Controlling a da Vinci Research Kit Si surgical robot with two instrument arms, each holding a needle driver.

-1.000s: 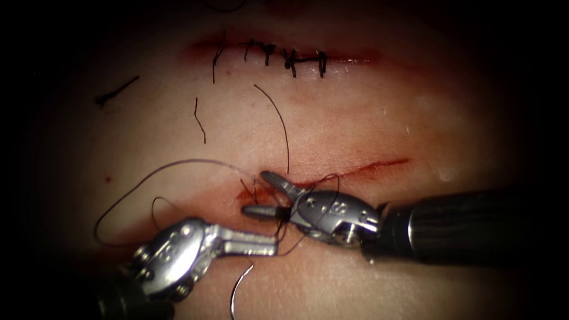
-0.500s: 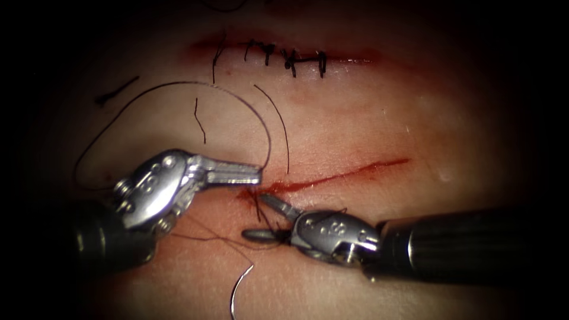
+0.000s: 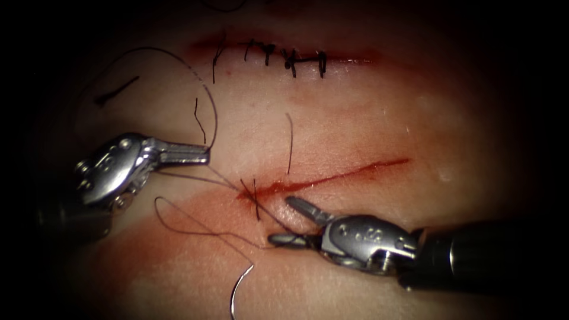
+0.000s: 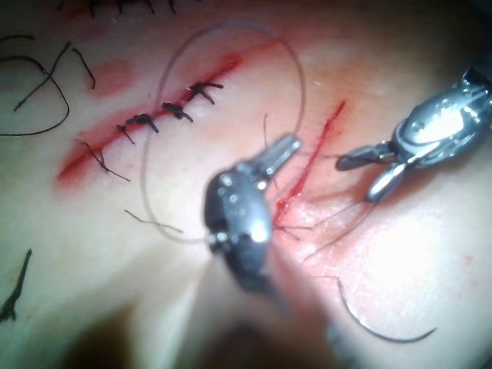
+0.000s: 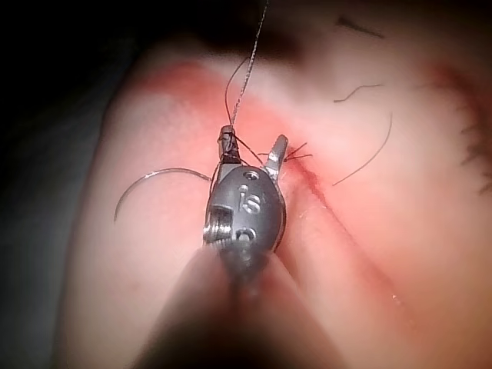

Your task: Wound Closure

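Observation:
On the tissue (image 3: 367, 118) the open cut (image 3: 344, 175) runs slanting, with one stitch (image 3: 255, 198) across its left end. My left tool (image 3: 204, 155) sits left of the cut, jaws shut on the thread (image 3: 201, 83), which arcs up in a wide loop and also runs back to the stitch. The left wrist view has these jaws (image 4: 288, 144) closed inside that loop. My right tool (image 3: 283, 220) lies just below the cut, jaws open, holding nothing; thread passes by its lower jaw. Its open jaws (image 5: 254, 140) appear in the right wrist view. The curved needle (image 3: 236, 290) lies free on the tissue, outside it.
An upper wound (image 3: 284, 56) is closed with several dark stitches. Cut ends of thread lie at the left (image 3: 115, 90), beside the left tool (image 3: 200, 121) and above the cut (image 3: 289, 142). Red fluid stains the tissue (image 3: 201, 219) below the cut's left end.
My left tool has gone from beside the right tool's jaws up and to the left, drawing thread out with it. The right tool has shifted down and right, its jaws staying open.

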